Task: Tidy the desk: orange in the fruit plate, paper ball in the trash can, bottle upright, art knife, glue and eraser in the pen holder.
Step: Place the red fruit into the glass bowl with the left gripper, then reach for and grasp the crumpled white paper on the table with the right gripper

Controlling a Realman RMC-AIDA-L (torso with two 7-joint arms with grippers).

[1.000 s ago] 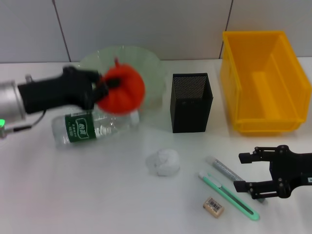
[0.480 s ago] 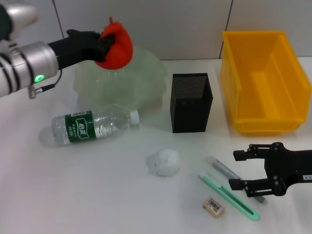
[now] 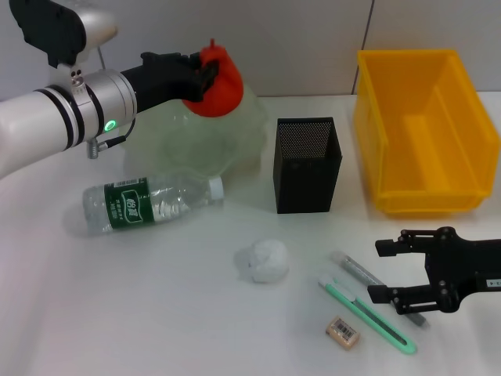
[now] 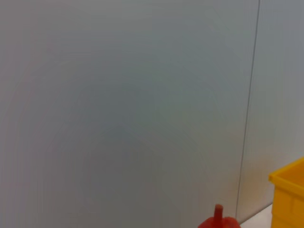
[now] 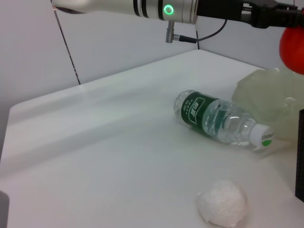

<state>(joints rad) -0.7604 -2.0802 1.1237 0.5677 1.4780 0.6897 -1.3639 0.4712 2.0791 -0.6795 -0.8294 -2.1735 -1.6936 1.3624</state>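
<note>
While head view shows glue (image 3: 358,270), right wrist shows bottle (image 5: 218,119).

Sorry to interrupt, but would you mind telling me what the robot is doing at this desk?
It is tidying the desk. The left gripper holds the orange above the far edge of the fruit plate, not yet set down. The right gripper hangs open beside the glue and art knife. The bottle lies on its side, and the paper ball and eraser sit on the table.
</note>
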